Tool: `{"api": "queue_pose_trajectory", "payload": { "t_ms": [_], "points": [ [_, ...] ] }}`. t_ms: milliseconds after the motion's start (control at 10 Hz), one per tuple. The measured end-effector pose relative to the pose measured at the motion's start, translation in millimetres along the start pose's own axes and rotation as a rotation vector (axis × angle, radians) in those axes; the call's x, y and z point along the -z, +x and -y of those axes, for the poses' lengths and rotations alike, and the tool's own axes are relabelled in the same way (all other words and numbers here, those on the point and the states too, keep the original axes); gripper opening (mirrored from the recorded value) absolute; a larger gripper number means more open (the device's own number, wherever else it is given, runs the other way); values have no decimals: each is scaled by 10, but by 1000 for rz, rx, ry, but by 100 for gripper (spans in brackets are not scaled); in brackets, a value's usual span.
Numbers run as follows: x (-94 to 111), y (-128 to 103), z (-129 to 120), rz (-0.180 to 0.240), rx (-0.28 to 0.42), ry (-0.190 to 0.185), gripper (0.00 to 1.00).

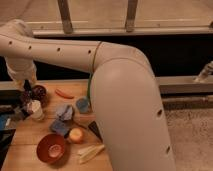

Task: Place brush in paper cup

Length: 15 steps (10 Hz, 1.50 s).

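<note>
Your gripper (27, 89) hangs at the far left of the wooden table (30, 137), clenched, at the end of the white arm (60, 47) that reaches across from the right. A slim dark shape at its tip looks like the brush (24, 97), but you cannot tell its black handle from the fingers, nor see its bristles. It sits just above and left of the paper cup (35, 110), which stands upright, off-white and plain. The dark maroon bowl (39, 92) crowds in right behind the cup. Further right lie an orange stick (64, 93), the blue-grey cup (82, 104) and a crumpled bluish wad (63, 112). Nearer you are a red-brown bowl (51, 147), an orange ball (76, 135), a black block (95, 129) and the pale yellow utensil (90, 151).
</note>
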Motion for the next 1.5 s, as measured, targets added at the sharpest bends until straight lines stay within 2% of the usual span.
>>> {"api": "queue_pose_trajectory", "payload": {
  "t_ms": [500,800,900,1100,1300,1500],
  "points": [
    [-9,17,5,-1,1,-2,0],
    [2,18,174,14,0,-4,0],
    [-28,-88,195,16,1,-6,0],
    [-112,-357,265,20,13,16,0],
    [-248,-590,223,10,44,29,0],
    [-404,-721,232,-5,62,37,0]
  ]
}}
